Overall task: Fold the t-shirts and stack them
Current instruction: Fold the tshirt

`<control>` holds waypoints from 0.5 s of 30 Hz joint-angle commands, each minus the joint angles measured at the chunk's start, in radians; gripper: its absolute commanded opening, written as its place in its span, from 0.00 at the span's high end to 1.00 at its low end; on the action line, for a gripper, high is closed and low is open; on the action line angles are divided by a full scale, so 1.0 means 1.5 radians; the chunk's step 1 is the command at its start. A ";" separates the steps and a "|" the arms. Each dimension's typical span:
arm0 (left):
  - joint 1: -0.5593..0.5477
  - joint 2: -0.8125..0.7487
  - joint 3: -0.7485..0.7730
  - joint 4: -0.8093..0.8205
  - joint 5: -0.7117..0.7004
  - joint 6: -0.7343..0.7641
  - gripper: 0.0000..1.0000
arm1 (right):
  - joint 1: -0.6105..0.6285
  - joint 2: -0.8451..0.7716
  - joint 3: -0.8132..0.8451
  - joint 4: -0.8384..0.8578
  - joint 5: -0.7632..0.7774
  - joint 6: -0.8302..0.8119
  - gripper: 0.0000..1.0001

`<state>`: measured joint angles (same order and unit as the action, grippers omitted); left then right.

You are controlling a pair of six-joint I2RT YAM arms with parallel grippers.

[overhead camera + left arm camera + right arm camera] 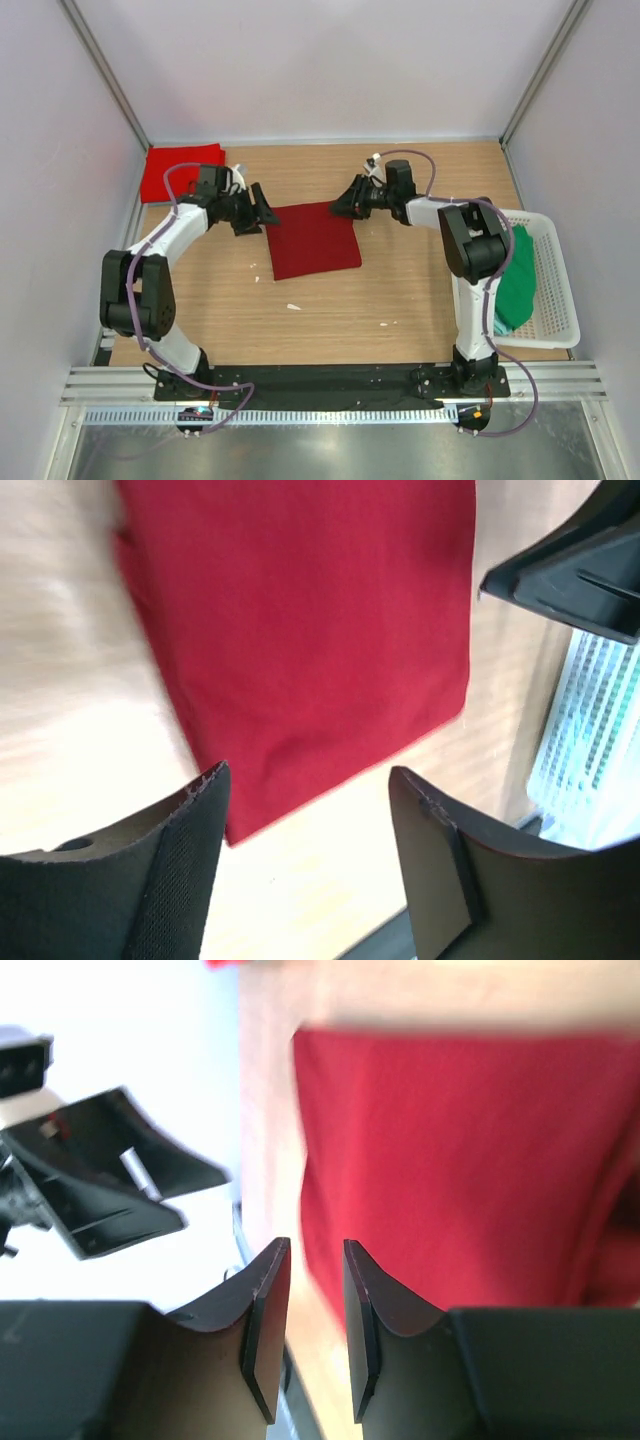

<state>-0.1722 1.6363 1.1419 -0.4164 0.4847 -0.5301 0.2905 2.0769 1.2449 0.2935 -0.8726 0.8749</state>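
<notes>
The dark maroon t-shirt [312, 240] lies folded into a neat square in the middle of the table [380, 300], flat and slightly skewed. Both arms are reaching over its far edge, one at each corner. The left tool [265, 210] hangs just off the far-left corner with its fingers spread wide and nothing between them. The right tool [343, 198] sits at the far-right corner with its fingers drawn close, a slim gap between them and no cloth in it. To me that looks like the fold is done and the square is ready to be carried. The brighter red t-shirt [182, 172] is already folded in the far-left corner of the table, which I take to be where the stack goes. The green t-shirt [520, 275], with a teal one [500, 322] under it, is bunched in the white basket [556, 250] at the right, likely waiting its turn.
</notes>
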 commanded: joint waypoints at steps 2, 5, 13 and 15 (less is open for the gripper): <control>0.057 0.018 0.036 -0.039 0.000 0.036 0.37 | -0.019 0.116 0.078 0.020 0.031 0.030 0.67; 0.071 0.012 0.048 -0.040 -0.004 0.030 0.40 | -0.040 0.143 0.108 -0.017 0.038 0.016 0.67; 0.071 -0.042 0.021 -0.069 -0.036 0.012 0.40 | -0.077 0.057 0.193 -0.384 0.141 -0.235 0.58; 0.070 -0.050 0.025 -0.097 -0.078 0.005 0.41 | -0.066 -0.007 0.216 -0.454 0.208 -0.295 0.52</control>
<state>-0.0654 1.6314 1.1728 -0.5117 0.4381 -0.5159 0.1795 2.2353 1.5040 -0.0967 -0.7437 0.6662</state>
